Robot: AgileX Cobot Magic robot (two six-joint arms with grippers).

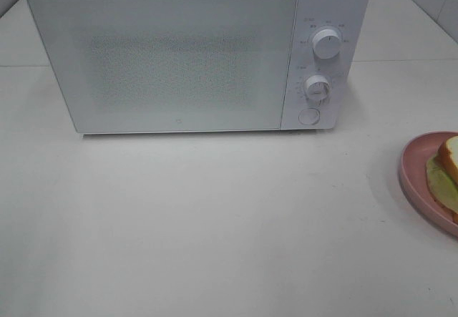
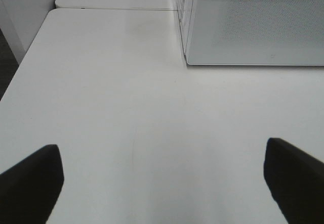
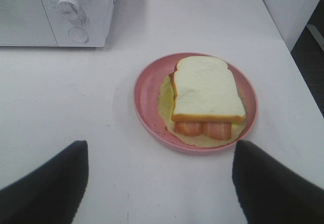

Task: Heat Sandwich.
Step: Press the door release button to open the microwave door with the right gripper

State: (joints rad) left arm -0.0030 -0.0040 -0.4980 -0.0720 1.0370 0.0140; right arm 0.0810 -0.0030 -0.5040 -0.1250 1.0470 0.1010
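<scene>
Three views, and each one tells a different bit of the story. Up high, the camera gets the whole white microwave (image 1: pixel 179 59) front on: door (image 1: pixel 164 63) shut, two round knobs (image 1: pixel 327 44) stacked on the right panel with a round button (image 1: pixel 308 116) under them, all sitting at the back of a white table (image 1: pixel 215 245). That same view clips the good stuff though, since the pink plate (image 1: pixel 415 181) is cut off by the right edge and only a sliver of the sandwich (image 1: pixel 449 156) shows.

The right wrist camera fills that in. There the plate is whole and the sandwich lies flat on it: white bread with a tan crust on top, reddish-pink slices poking out of the side nearest the camera and a pale yellow-green layer spreading out underneath. The right gripper (image 3: pixel 162 186) sits just short of the plate, jaws spread wide, holding nothing, its two dark fingers (image 3: pixel 45 188) well apart. The microwave's lower knob and button show off to the side, well apart from the plate.

The left wrist camera gets only bare table and the microwave's front left corner. The left gripper (image 2: pixel 162 183) is spread wide too, nothing but tabletop between its jaws. Both grippers show up in their own wrist views only.
</scene>
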